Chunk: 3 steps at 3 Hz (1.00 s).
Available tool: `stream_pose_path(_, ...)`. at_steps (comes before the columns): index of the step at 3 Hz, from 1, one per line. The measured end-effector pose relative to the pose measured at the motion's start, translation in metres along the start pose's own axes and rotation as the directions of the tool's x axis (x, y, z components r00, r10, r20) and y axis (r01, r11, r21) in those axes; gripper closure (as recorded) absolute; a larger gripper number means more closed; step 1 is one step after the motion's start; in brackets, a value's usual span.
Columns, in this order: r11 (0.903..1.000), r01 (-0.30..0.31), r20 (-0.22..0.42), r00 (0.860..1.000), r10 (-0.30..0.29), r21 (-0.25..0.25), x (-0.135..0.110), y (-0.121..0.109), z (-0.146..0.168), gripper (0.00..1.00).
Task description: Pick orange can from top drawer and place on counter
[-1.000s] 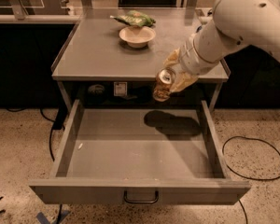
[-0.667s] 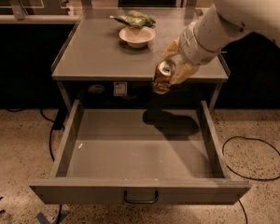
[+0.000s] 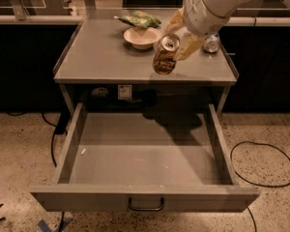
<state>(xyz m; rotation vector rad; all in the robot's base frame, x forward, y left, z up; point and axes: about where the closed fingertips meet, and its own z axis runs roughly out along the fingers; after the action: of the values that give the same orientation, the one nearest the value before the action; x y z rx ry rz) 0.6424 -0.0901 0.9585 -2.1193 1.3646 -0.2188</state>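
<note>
Floor (image 3: 24, 144): speckled pale terrazzo, with a dark cable (image 3: 261, 163) looped at the right of the cabinet.

Top drawer (image 3: 145, 197): pulled fully out toward the camera and nothing large inside, only a few pale specks on its grey bottom. Dark curved handle at the centre of the front panel. A shadow falls across the back of the drawer.

Counter (image 3: 101, 57): flat grey top with low raised side rims, directly above and behind the drawer.

Robot arm (image 3: 217, 4): white, enters from the upper right and reaches down-left over the counter.

Gripper (image 3: 176, 41): above the right-front part of the counter, its two pale fingers (image 3: 189, 41) closed against the orange can.

Orange can (image 3: 164, 57): out of the drawer, held in the gripper and tilted — silver top with pull tab turned up and to the right. It is seen against the counter's top; no contact with the surface is visible.

Bowl (image 3: 141, 37): pale, on the counter behind the can.

Green bag (image 3: 137, 19): just behind the bowl.

Blue-and-silver can (image 3: 211, 43): on the counter at the right rear — partly hidden by the gripper.
</note>
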Motion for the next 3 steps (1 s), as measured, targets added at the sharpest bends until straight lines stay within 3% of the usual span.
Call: stream_pose_path(3, 0.9993, 0.024, 0.036, 0.999, -0.023, -0.029, 0.008, -0.009, 0.024, 1.0)
